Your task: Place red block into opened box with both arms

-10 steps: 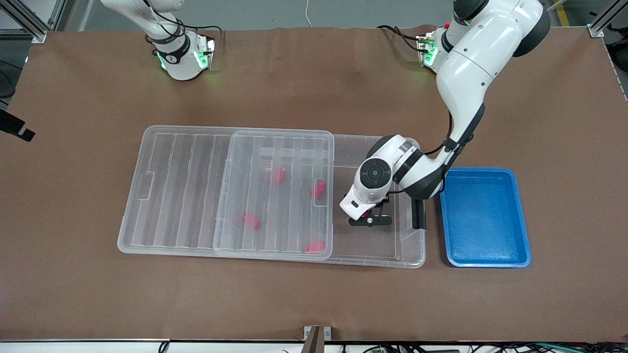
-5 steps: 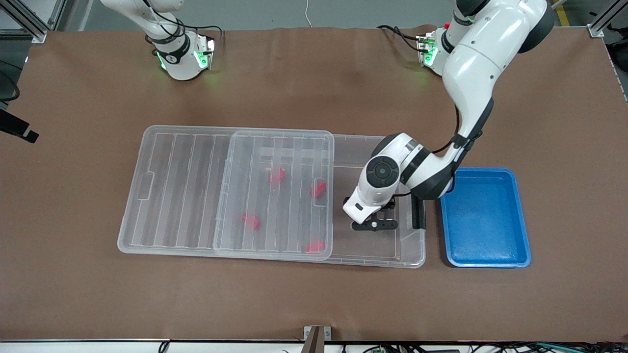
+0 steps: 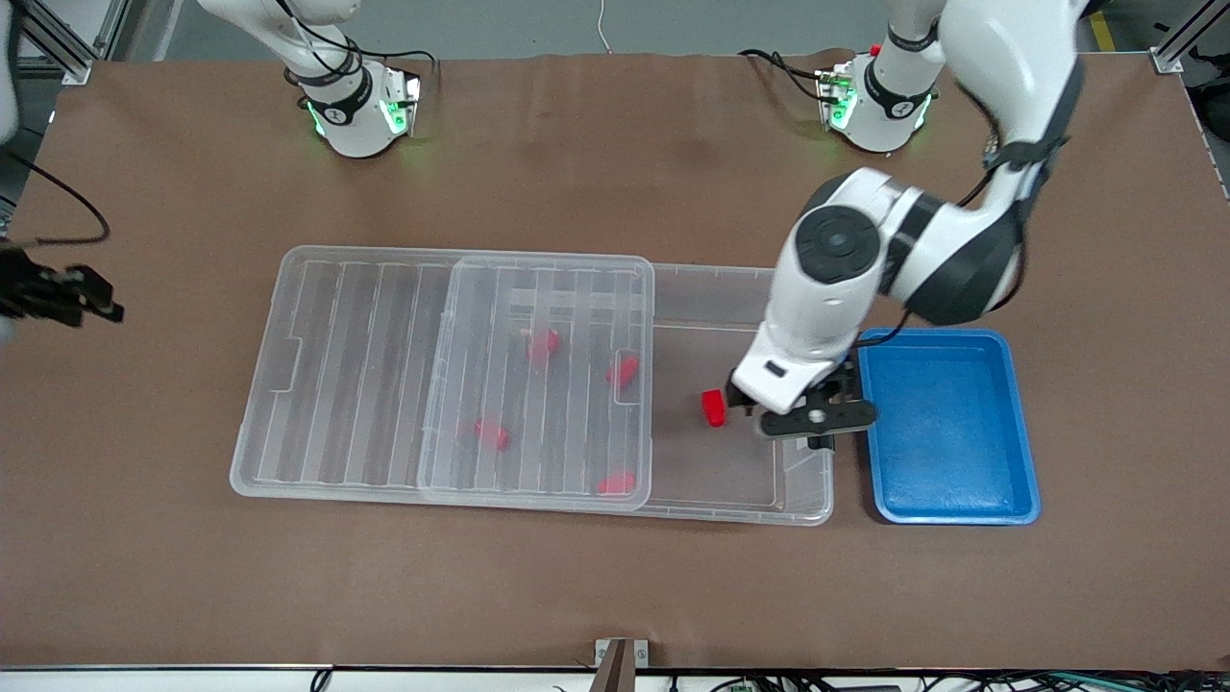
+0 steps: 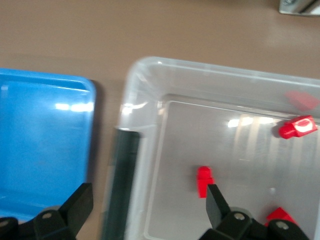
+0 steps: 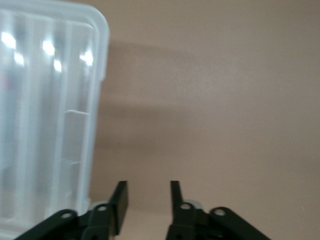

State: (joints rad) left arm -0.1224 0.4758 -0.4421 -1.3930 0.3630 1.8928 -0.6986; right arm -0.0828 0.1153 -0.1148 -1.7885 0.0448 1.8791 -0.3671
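Note:
The clear box (image 3: 805, 507) lies open, its ribbed lid (image 3: 365, 370) slid toward the right arm's end. One red block (image 3: 712, 407) lies on the uncovered floor of the box. Four more red blocks (image 3: 543, 344) show through the lid. My left gripper (image 3: 815, 423) hangs open and empty over the box's short end by the black handle (image 4: 122, 185). In the left wrist view the red block (image 4: 204, 180) lies beside one finger of my left gripper (image 4: 147, 210). My right gripper (image 3: 91, 300) hovers over bare table beside the lid's end. In its wrist view my right gripper (image 5: 147, 200) has its fingers apart, nothing between them.
A blue tray (image 3: 947, 423) stands empty beside the box at the left arm's end. The lid's edge (image 5: 95, 75) shows in the right wrist view, with bare brown table (image 5: 225, 100) around it.
My left gripper has risen out of the box and moved toward the blue tray. The red block it covered now lies free on the box's floor. My right gripper has come farther into view.

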